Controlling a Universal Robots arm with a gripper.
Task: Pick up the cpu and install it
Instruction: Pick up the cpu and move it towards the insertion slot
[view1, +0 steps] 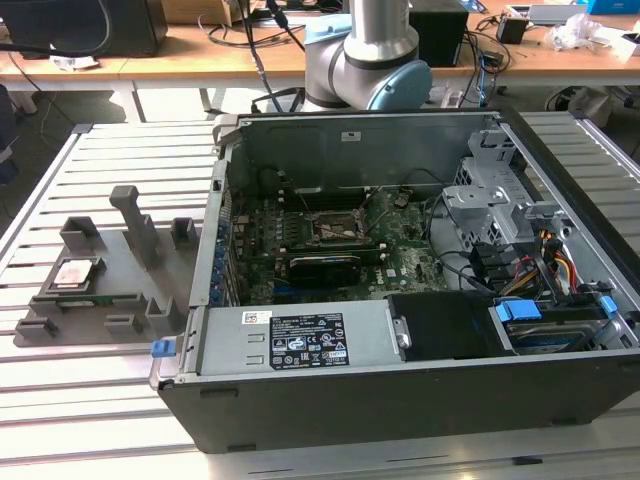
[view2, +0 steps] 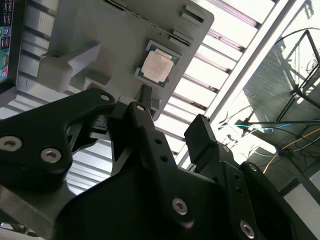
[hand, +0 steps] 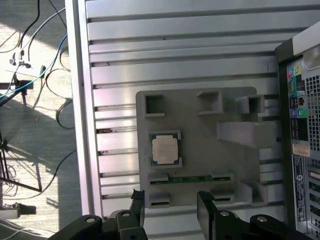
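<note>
Computer case (view1: 400, 410): open, filling the exterior view's middle and right.
Power supply (view1: 290, 342): silver box along the case's near wall.
Socket (view1: 330, 228): metal-framed, black card (view1: 325, 268) just below it.
Grey holder (view1: 125, 280): exterior view's left, on the slatted table (view1: 90, 400).

Your arm (view1: 368, 55): in exterior view you see silver tube upright, grey-blue joint under it. Your gripper (hand: 171, 211): black, two fingers (hand: 138, 207) stand well apart, wide gap between them, both about parallel. In second wrist view, black link bars with silver screws lead to fingers; one tip sits further forward than other.
</note>
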